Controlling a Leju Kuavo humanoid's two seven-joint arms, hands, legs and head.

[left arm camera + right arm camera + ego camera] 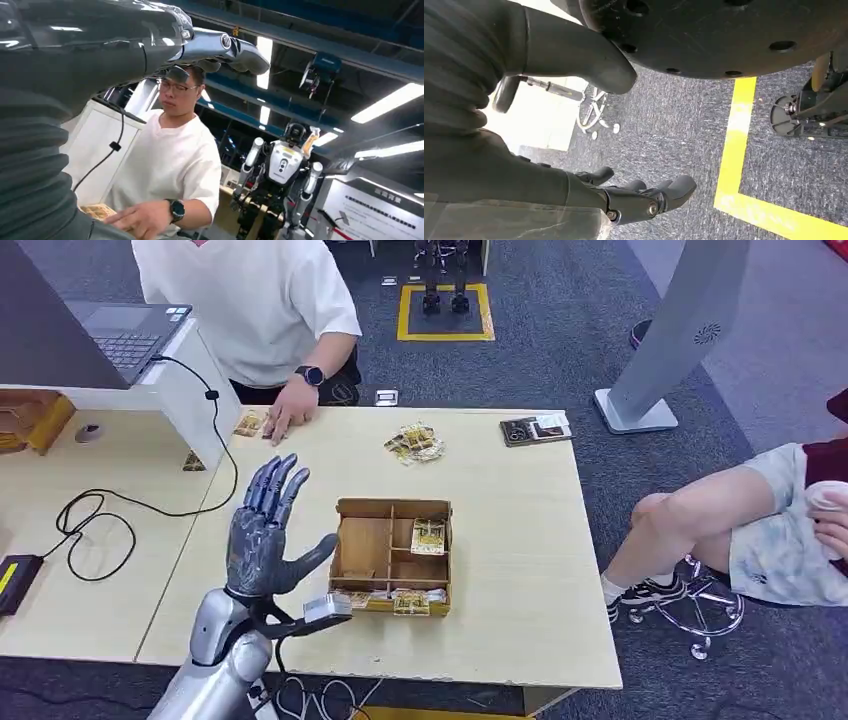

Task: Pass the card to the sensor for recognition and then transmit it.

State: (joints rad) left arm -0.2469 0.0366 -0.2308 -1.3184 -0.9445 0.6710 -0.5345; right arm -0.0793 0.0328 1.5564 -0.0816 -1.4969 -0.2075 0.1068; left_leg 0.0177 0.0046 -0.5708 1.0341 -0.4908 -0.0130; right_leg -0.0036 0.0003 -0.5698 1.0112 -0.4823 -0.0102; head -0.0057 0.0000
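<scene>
Your left hand (pixel 262 535) hovers released, fingers spread, over the bench (pixel 500 540), so draw it back, still open, away from the wooden box (pixel 392 557) just beside it, without taking a card.

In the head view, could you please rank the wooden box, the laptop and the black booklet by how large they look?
1. Laptop, though cut off by the frame edge and close in size to the box, so unsure.
2. Wooden box.
3. Black booklet, clearly smallest.
</scene>
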